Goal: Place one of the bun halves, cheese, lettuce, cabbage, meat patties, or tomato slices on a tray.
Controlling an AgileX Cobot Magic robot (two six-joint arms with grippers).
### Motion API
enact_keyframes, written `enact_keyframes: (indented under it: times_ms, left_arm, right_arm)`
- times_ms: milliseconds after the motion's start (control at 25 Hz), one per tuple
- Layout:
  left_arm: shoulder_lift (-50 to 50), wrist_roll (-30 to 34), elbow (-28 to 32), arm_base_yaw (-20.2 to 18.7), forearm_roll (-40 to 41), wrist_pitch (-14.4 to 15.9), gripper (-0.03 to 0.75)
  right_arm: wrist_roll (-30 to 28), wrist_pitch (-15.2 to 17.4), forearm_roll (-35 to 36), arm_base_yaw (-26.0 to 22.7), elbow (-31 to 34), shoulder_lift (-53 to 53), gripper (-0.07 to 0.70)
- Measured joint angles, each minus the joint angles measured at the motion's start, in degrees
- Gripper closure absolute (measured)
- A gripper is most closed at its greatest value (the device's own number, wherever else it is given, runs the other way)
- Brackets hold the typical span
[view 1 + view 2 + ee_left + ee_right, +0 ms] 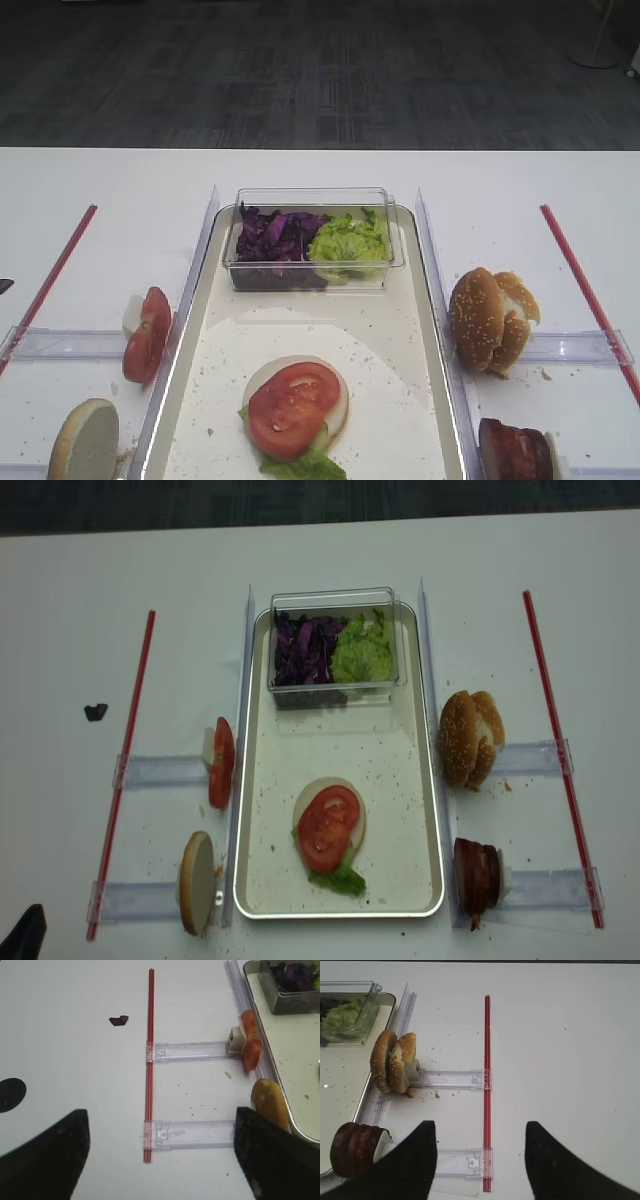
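On the tray [415, 810], near its front end, two tomato slices [326, 827] lie flat and overlapping on a pale bun half, with a lettuce [340, 880] leaf under them; the row runs slightly diagonal along the tray's long axis; at the far end a clear tub [335, 640] holds purple cabbage [305, 650] and more green leaves. Left of the tray, more tomato slices stand on edge, and one bun half [196, 895] stands nearer; right of it stand the seeded bun halves [470, 737] and the meat patties [477, 877]. The left claw [160, 1160] hangs wide open over the counter [65, 1035], holding nothing; the right claw [480, 1160] also is empty, its fingers apart. The left wrist view, the realsense view and the exterior high view show a small dark scrap [119, 1020] beyond the red strip [148, 1060].
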Motion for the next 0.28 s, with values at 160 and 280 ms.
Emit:
enact_keyframes:
  times_ms: [160,280]
  left_arm:
    - [0.0,0.0,0.0,0.0,0.0,0.0,0.17]
    - [0.0,0.0,0.0,0.0,0.0,0.0,0.17]
  right_arm:
    - [0.0,0.0,0.0,0.0,0.0,0.0,0.205]
    - [0.0,0.0,0.0,0.0,0.0,0.0,0.204]
